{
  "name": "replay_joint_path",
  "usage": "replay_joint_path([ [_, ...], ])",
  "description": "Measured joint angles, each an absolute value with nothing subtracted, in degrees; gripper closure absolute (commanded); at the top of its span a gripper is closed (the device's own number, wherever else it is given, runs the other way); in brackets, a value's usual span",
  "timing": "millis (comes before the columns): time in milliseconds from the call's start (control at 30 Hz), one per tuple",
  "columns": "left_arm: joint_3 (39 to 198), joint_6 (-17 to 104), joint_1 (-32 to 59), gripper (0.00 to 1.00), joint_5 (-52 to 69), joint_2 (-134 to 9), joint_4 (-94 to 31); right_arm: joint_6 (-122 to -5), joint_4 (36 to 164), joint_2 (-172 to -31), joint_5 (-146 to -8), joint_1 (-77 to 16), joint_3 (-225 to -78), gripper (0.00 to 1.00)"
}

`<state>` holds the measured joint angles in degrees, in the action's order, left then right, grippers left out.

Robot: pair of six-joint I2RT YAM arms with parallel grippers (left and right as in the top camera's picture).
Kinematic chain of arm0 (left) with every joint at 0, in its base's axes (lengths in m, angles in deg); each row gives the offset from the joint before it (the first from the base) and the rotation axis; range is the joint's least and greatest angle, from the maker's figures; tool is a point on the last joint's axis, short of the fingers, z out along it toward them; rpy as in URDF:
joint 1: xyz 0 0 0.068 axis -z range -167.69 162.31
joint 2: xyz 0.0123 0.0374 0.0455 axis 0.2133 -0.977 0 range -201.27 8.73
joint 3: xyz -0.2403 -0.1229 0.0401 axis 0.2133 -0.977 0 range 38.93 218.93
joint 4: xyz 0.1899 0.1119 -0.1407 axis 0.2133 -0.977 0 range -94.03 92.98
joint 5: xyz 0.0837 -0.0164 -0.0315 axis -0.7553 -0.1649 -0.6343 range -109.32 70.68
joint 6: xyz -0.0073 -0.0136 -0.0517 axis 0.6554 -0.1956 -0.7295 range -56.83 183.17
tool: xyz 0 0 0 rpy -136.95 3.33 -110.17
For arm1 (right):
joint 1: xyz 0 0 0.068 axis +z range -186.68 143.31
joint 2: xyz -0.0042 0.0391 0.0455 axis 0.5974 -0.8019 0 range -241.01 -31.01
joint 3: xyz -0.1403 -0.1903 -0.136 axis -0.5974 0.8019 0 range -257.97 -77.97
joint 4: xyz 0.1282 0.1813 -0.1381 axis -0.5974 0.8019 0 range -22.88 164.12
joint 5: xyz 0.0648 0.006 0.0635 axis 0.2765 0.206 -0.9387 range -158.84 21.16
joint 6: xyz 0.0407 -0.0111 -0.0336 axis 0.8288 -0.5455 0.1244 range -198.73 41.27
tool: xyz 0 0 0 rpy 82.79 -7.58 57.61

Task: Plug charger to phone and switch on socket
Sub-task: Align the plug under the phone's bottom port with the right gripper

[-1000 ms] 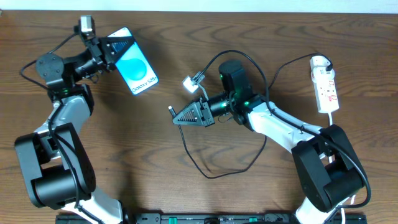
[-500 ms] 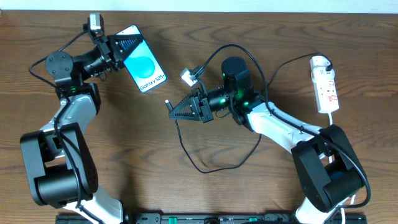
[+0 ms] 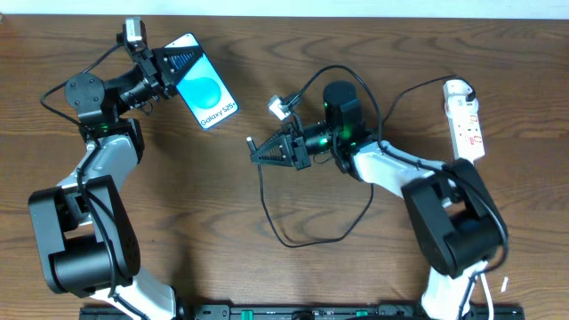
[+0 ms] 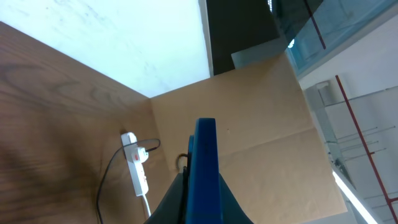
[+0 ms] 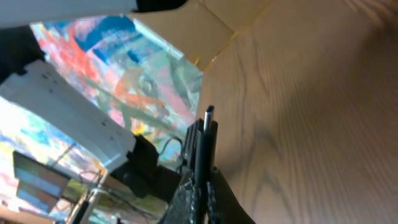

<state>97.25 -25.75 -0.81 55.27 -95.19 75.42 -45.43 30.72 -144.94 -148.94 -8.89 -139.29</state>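
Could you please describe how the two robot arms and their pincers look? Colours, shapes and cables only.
Both are alike. The left arm and right arm have white links between bulky black joints, with small green lights. The left pincer and right pincer have black, ribbed, triangular fingers. A small pale camera sits on each wrist, and thin black cables loop alongside.

Phone (image 4: pixel 205 143) edge-on, upright, clamped in left claw (image 4: pixel 204 190), white power strip (image 4: pixel 136 169) with black cable (image 4: pixel 107 180) beyond, wooden worktop (image 4: pixel 50 130).

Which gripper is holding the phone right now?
The left gripper, shut on the phone at its edge. The right gripper instead pinches the charger by its black plug housing.
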Motion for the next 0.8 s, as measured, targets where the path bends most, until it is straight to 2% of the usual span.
replay_joint_path([
  [333,97.3,-25.5,-0.8,0.92,55.5,-95.2,75.4,-32.8,12.9,-146.2,-151.6,-8.2,-139.4,0.99],
  [800,97.3,-21.6,4.7,0.92,59.9,-95.2,75.4,-28.7,10.9,-146.2,-151.8,-7.2,-139.4,0.99],
])
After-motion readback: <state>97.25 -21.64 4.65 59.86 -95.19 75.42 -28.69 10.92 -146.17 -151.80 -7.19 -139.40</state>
